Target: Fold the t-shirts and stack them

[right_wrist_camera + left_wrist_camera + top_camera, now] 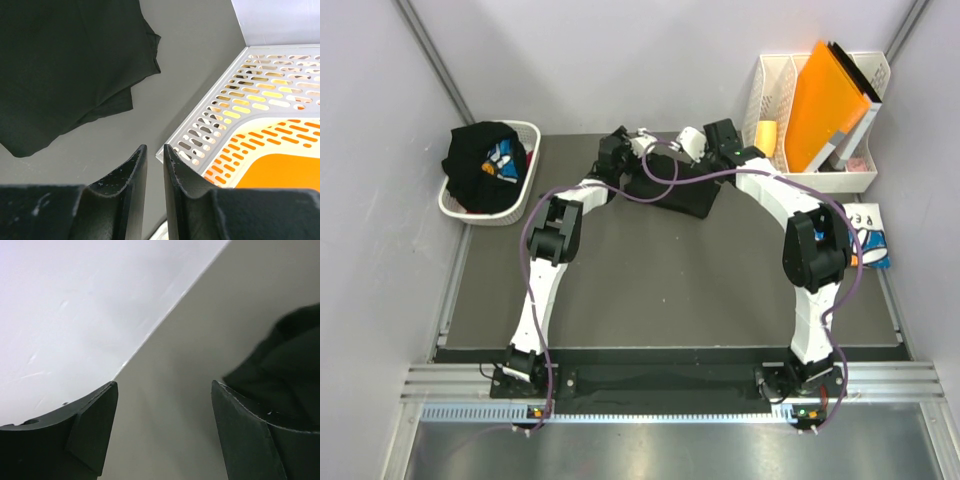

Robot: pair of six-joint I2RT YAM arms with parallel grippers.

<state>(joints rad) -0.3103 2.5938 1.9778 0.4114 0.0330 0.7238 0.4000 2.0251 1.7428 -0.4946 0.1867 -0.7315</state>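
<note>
A folded black t-shirt (pixel 678 192) lies on the dark mat at the back centre. It fills the upper left of the right wrist view (pixel 75 65) and shows at the right edge of the left wrist view (pixel 290 365). Another black t-shirt (pixel 480 165) with a blue and white print is heaped in the basket. A white t-shirt (pixel 870 235) with blue print lies at the far right. My left gripper (pixel 645 140) (pixel 164 385) is open and empty at the folded shirt's back left. My right gripper (pixel 688 142) (pixel 155 147) holds nothing, its jaws only a narrow gap apart, beside the shirt's right edge.
The white laundry basket (pixel 530 185) stands at the back left. A white perforated file organizer (pixel 865 175) (pixel 225 115) holding an orange folder (pixel 825 100) (pixel 280 175) stands at the back right, close to my right gripper. Pale walls enclose the mat on three sides.
</note>
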